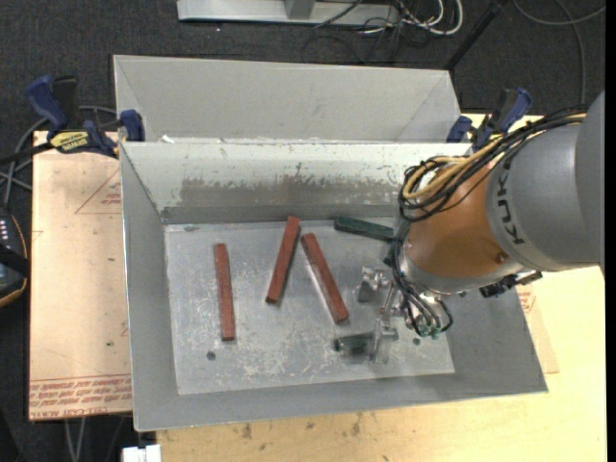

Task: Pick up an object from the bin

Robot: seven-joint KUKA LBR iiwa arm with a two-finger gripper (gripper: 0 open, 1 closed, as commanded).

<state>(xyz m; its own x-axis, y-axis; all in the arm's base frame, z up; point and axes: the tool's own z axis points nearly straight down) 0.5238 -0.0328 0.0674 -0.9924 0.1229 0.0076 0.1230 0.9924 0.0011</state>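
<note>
The grey metal bin [192,369] is bearing three reddish-brown sticks [283,260] mid-floor and a dark green piece [364,226] by its back wall.

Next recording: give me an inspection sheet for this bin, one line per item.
Surface: bin floor, grey, scuffed, largely bare.
Job's things: left stick, middle stick and right stick, all brown; the middle and right ones form an inverted V, contact unclear.
Clutter: green piece by the back wall, partly under the arm.
Gripper: gripper low at the floor's front right, apart from the sticks.
Cables: wrist bundle, yellow and black.
Surroundings: loose cables on the dark ground behind the bin.
</note>
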